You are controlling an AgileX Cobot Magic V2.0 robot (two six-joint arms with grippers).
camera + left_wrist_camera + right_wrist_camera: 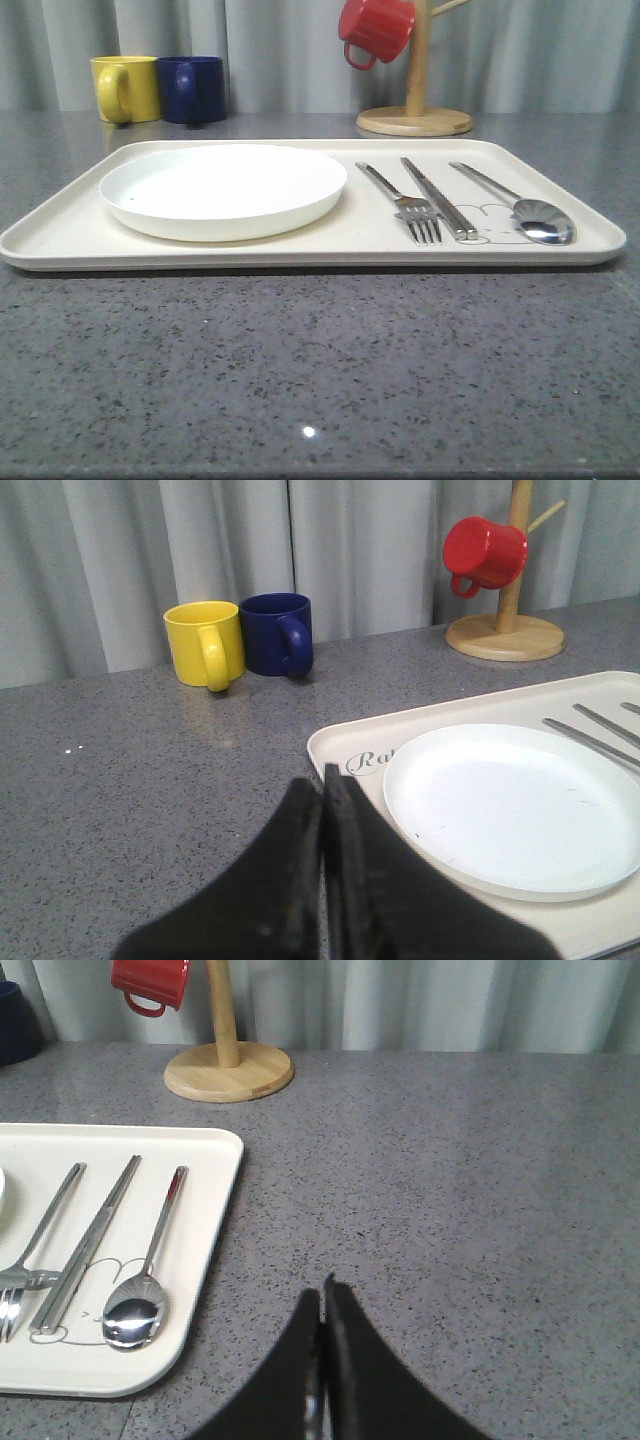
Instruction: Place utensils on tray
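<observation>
The big cream tray [60, 232] sits on the grey table [320, 370] in the middle of the front view. The round white plate [222, 188] lies on the left part of the tray. To its right, the fork [400, 203], the chopsticks [438, 199] and the spoon [520, 207] lie side by side on the tray, close together but not touching. In the left wrist view, the left end effector [322, 790] is closed with nothing in it, held clear of the tray. In the right wrist view, the right end effector [321, 1305] is closed and empty too, over bare table beside the tray. It looks like the job is done, since everything is on the tray. The next move is likely just to rest both arms away from the tray.
</observation>
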